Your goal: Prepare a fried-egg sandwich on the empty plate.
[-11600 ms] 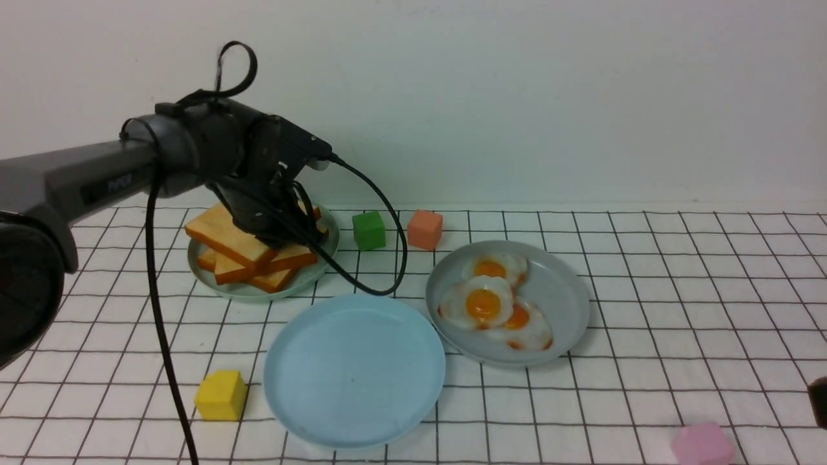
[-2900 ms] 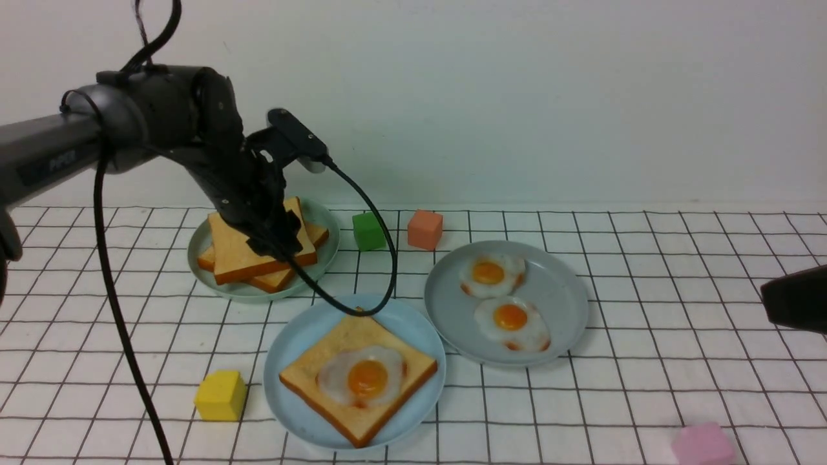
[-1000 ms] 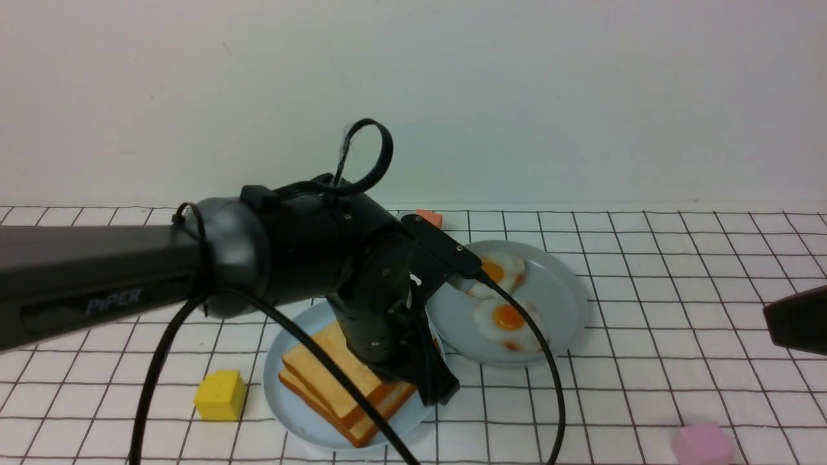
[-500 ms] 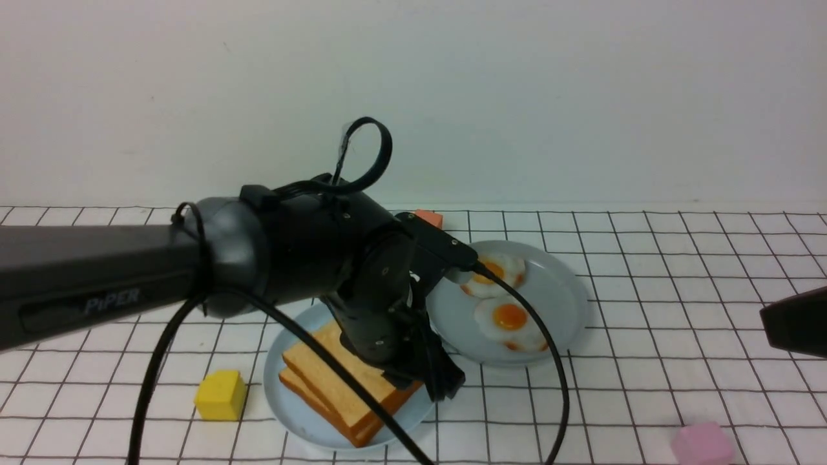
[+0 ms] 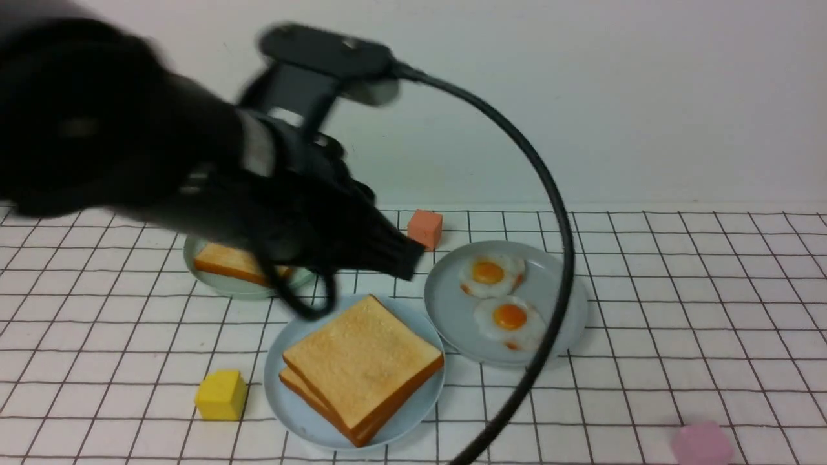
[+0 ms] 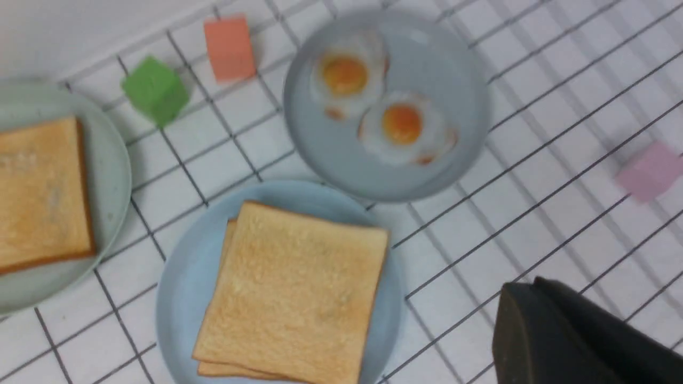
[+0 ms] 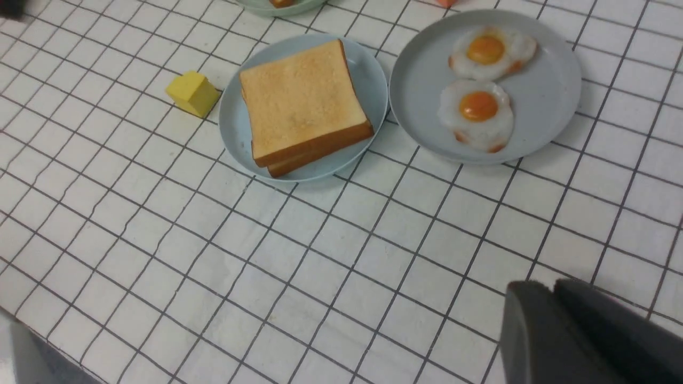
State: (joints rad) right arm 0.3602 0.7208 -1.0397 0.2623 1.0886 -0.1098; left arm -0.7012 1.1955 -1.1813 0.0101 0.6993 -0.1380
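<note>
The fried-egg sandwich (image 5: 362,361) lies on the light blue empty plate (image 5: 291,414) as two stacked toast slices, with its egg hidden between them. It also shows in the left wrist view as the sandwich (image 6: 293,288) on the plate (image 6: 181,298). The right wrist view has the sandwich (image 7: 301,96) and plate (image 7: 232,122) too. My left gripper (image 5: 407,261) hangs blurred above the plate and nearer the camera. It is shut and empty (image 6: 520,290), clear of the toast. My right gripper (image 7: 547,290) is shut on nothing above bare cloth, out of the front view.
A grey-blue plate (image 5: 562,284) to the right holds two fried eggs (image 5: 507,316). Behind on the left, a pale green plate (image 5: 226,289) carries one toast slice (image 5: 226,261). Orange (image 5: 425,228), yellow (image 5: 221,394), pink (image 5: 701,444) and green (image 6: 155,89) cubes lie around. The left arm's cable (image 5: 563,258) arcs in front of the grey-blue plate.
My left gripper has let go of the top toast slice, risen up and back from the plate, and closed. The slice stays on the sandwich. The right gripper's tip has left the front view.
</note>
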